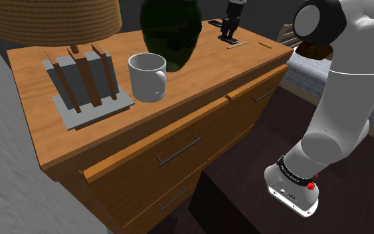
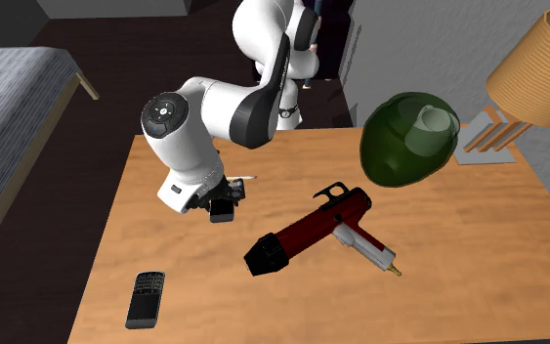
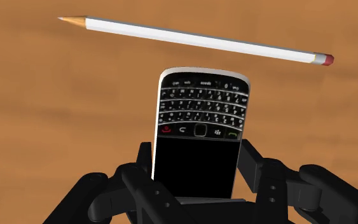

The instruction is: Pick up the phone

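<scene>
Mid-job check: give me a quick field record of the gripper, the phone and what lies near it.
gripper: shut on the phone, clasping both long sides
phone: black, keypad end pointing away from the hand
lifted: cannot tell
pencil: white, on the dresser top beyond the phone, apart from it
second handset: dark, lying apart near the top's edge

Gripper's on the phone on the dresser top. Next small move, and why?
Probably a short straight lift. In the wrist view the gripper clasps the phone by both long edges, so the grasp looks made; whether it has left the wooden top I can't tell. Rising vertically also avoids the pencil lying just beyond its keypad end.
</scene>
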You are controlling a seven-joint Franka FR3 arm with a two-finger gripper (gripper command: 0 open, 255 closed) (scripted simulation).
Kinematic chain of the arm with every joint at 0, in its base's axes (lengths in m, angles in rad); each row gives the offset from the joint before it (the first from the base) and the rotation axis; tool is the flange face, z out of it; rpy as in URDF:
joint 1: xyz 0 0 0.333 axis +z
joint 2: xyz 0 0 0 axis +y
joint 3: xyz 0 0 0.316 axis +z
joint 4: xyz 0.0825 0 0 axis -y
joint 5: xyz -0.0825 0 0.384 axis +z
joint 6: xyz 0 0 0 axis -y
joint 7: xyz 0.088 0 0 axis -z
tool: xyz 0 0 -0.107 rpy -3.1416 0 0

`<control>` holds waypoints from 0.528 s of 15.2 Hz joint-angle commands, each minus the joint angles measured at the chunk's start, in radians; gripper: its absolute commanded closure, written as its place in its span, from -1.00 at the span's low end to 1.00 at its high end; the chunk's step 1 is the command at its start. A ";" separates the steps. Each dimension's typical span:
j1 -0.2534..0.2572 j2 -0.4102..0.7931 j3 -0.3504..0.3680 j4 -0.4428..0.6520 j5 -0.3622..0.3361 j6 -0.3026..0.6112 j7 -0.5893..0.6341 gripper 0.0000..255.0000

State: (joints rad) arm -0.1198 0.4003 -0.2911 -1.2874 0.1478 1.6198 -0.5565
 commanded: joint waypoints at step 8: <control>-0.014 0.023 -0.001 0.128 0.006 -0.106 0.004 1.00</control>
State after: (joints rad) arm -0.1318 0.4183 -0.2922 -1.1795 0.1521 1.5289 -0.5542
